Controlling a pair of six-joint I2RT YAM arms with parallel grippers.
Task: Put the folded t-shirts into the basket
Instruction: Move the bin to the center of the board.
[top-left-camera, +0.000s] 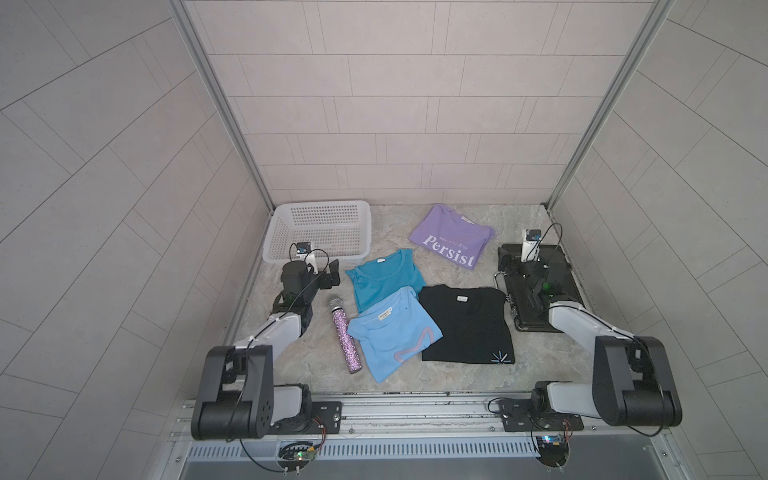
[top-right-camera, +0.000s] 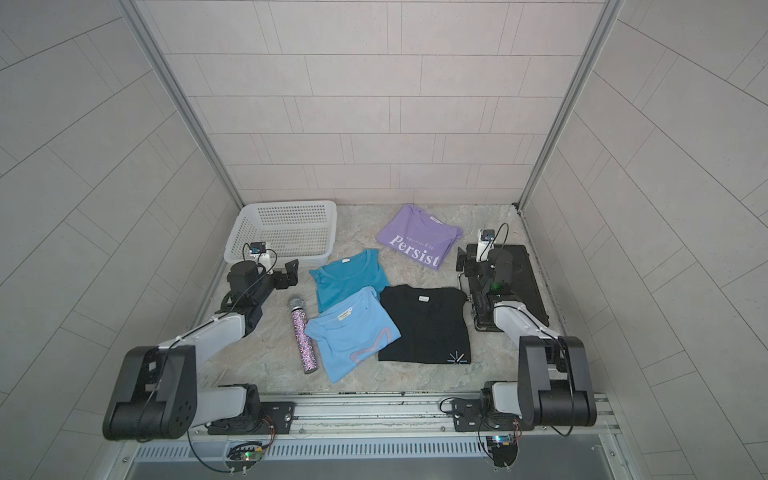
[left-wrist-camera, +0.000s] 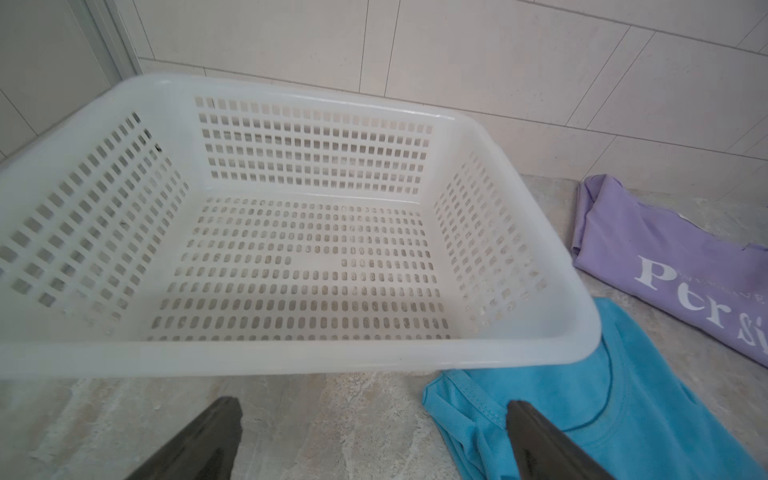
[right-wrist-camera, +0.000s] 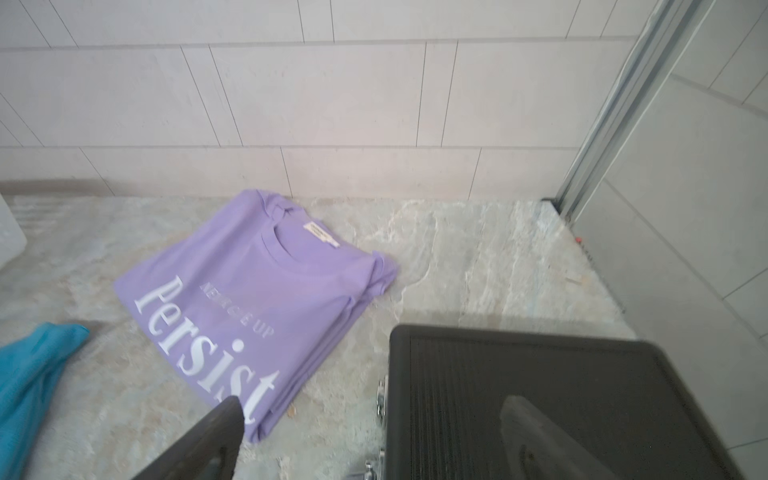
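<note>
Fingers (left-wrist-camera: 208, 428), left gripper (left-wrist-camera: 372, 403): spread apart, empty, poised over the table between basket (left-wrist-camera: 249, 357) and teal shirt (left-wrist-camera: 582, 415); I judge that my nearest pick.
Fingers (right-wrist-camera: 208, 436), right gripper (right-wrist-camera: 372, 401): apart, empty, over the black case (right-wrist-camera: 540, 395), facing the lavender shirt (right-wrist-camera: 249, 291).
Basket: empty, far left corner.
Light blue shirt (top-left-camera: 390, 336): overlaps the teal one, so it likely goes first.
Black shirt (top-left-camera: 465, 324): flat, alongside.
Glitter microphone (top-left-camera: 343, 336): not mine to move.
</note>
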